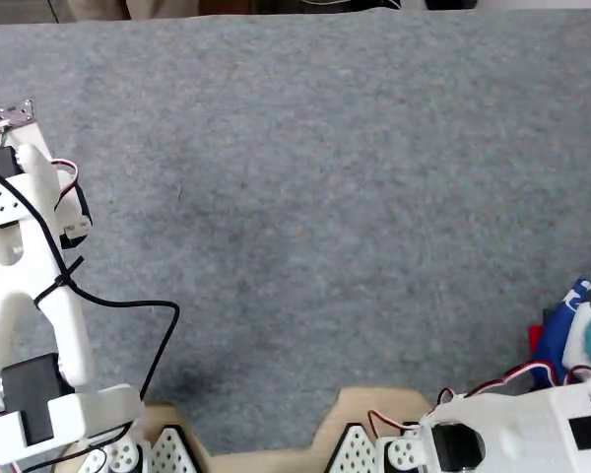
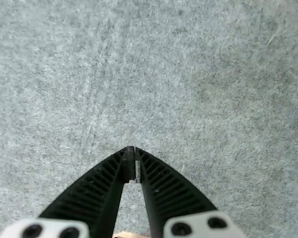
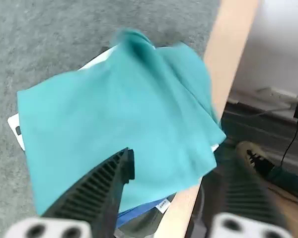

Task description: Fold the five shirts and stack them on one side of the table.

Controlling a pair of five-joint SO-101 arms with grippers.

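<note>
Right hand [image 3: 181,166] above teal shirt [image 3: 114,114].

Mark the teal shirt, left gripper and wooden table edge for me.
teal shirt [image 3: 114,129], right wrist view, centre of its top layer.
left gripper [image 2: 131,154], left wrist view, its touching fingertips.
wooden table edge [image 3: 228,59], right wrist view, bare strip.

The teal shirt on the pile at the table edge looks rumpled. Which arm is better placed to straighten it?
Right, probably: the right hand hangs open directly over the rumpled teal cloth shirt by the wooden table edge. The left hand is shut over bare grey felt.
</note>
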